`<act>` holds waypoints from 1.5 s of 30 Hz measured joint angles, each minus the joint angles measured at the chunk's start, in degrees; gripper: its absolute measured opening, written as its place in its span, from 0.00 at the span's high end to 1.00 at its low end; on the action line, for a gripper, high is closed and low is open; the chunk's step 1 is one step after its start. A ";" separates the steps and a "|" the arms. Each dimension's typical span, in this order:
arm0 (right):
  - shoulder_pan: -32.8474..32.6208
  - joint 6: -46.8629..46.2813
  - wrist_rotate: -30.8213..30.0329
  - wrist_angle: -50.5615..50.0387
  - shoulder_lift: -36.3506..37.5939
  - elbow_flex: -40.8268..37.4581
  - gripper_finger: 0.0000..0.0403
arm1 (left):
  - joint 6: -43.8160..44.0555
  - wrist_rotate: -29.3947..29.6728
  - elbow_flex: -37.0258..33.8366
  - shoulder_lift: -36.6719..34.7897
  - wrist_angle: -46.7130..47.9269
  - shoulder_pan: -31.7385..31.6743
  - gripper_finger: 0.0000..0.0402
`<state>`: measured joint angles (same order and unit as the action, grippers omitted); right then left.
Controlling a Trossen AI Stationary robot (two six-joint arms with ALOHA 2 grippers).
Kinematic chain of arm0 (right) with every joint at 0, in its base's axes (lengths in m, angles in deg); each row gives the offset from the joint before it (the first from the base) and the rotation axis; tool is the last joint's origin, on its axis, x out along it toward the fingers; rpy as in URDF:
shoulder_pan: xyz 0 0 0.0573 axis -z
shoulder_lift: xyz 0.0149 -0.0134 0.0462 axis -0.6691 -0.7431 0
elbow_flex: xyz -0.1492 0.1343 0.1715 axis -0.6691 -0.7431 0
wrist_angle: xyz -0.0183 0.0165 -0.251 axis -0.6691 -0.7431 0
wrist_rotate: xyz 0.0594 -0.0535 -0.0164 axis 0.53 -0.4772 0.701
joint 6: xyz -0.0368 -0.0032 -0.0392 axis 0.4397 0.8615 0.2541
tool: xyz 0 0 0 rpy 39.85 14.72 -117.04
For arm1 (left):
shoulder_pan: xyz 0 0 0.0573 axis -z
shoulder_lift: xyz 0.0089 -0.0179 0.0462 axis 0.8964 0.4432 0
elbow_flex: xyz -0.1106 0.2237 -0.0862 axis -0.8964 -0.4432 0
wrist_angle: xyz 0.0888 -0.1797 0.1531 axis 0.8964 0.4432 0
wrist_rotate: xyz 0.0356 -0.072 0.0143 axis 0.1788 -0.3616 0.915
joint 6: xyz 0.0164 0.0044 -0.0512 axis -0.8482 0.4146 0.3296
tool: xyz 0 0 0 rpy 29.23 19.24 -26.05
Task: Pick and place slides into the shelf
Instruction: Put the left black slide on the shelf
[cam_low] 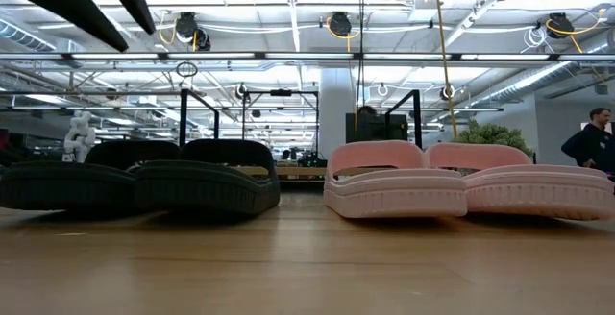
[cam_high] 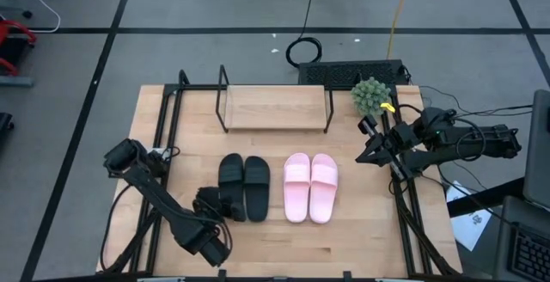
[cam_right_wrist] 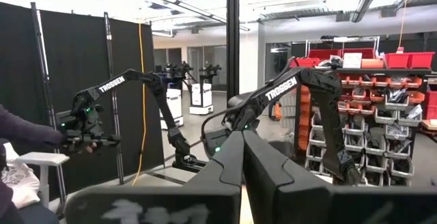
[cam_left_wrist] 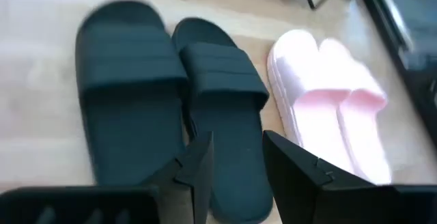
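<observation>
Two pairs of slides lie sole-down, side by side, mid-table: the black pair point(cam_high: 244, 186) point(cam_low: 144, 176) on the left, the pale pink pair point(cam_high: 309, 186) point(cam_low: 461, 181) on the right. The shelf point(cam_high: 275, 108), a light board in a black wire frame, stands behind them at the far edge. My left gripper point(cam_high: 215, 203) point(cam_left_wrist: 235, 162) is open and hovers over the near end of the black pair point(cam_left_wrist: 225, 101), touching nothing. My right gripper point(cam_high: 369, 149) point(cam_right_wrist: 242, 157) is shut and held up by the table's right edge, pointing into the room.
A small green potted plant point(cam_high: 371, 95) stands at the far right corner, beside the shelf. Black metal rails point(cam_high: 168, 119) run along the table's left and right sides. Bare wood point(cam_high: 275, 248) lies between the slides and the near edge. A person's arm point(cam_right_wrist: 27, 136) shows beyond the table.
</observation>
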<state>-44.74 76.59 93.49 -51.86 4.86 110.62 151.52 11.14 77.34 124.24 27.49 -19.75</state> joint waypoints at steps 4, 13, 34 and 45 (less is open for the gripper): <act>0.02 0.00 -0.02 0.00 0.00 0.00 1.00 | -14.52 -1.56 -0.02 -1.57 0.04 -0.38 0.68; 0.02 0.42 -0.10 -0.02 -0.10 0.00 1.00 | -43.90 -11.43 0.00 -4.08 0.24 -5.78 0.68; 0.02 3.02 -4.86 -0.07 -1.64 0.02 1.00 | -65.97 -14.80 -0.07 2.47 1.11 -10.03 0.68; 0.02 3.08 -4.83 -0.09 -2.24 0.02 1.00 | -67.21 -14.34 -0.07 6.40 5.11 -10.48 0.68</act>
<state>-44.72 79.67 88.66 -51.94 2.62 110.64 84.31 -3.20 77.28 130.64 32.60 -30.23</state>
